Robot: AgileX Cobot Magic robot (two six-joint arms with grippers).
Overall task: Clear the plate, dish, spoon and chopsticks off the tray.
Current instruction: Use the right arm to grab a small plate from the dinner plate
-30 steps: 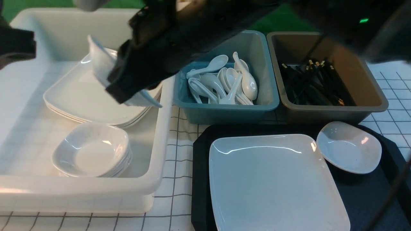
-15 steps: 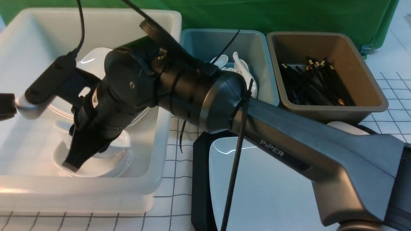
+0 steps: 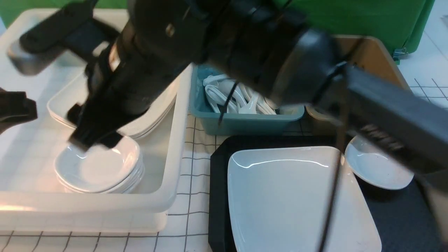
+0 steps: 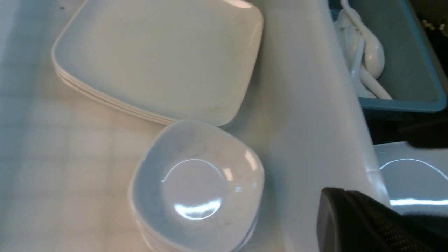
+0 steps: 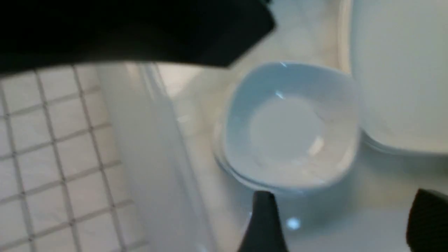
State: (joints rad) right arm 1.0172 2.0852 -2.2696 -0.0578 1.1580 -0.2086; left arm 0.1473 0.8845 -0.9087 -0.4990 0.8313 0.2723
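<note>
Right tool (image 5: 346, 224) spread, empty, above stacked dishes (image 5: 290, 126)

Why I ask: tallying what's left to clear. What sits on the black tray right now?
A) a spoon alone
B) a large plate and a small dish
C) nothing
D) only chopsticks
B: the front view shows the plate and a small dish lying on the tray.
</note>
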